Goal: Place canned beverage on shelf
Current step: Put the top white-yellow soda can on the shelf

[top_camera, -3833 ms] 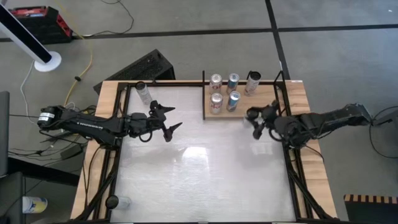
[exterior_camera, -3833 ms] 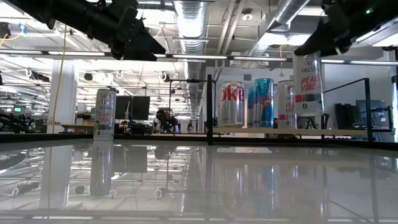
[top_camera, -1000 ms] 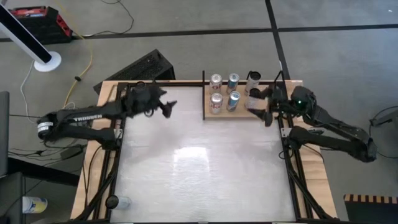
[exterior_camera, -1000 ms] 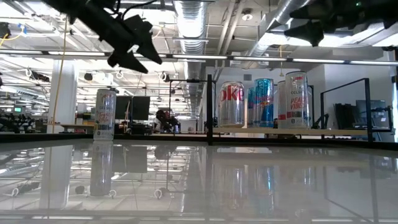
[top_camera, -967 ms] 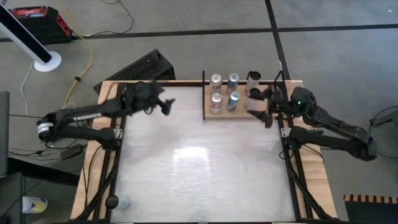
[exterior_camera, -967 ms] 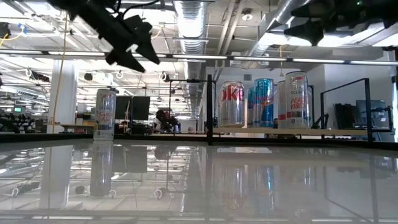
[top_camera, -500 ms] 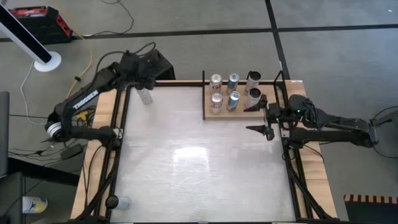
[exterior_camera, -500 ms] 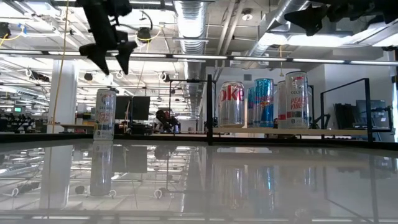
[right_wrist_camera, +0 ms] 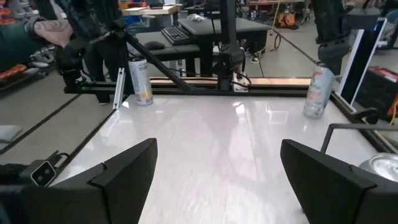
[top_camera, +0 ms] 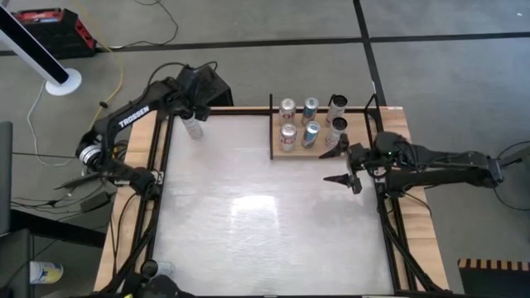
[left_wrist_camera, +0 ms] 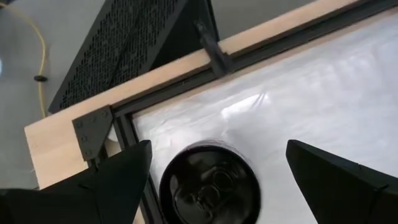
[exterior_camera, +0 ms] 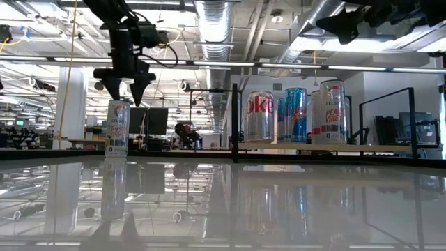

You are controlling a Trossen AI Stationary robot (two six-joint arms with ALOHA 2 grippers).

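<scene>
We are hovering our left gripper [exterior_camera: 132,89], jaws spread, above the silver can [top_camera: 193,127]; our right gripper [top_camera: 339,165], also spread, is hanging beside the light-brown wooden shelf [top_camera: 352,143], its arm partly cut off in the low view.

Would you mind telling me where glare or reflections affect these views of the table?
High view: a bright glare patch on the white tabletop. Low view: the glossy surface mirrors the lone can and the ceiling lights. Left wrist view: a glare streak beside the can's top.
</scene>
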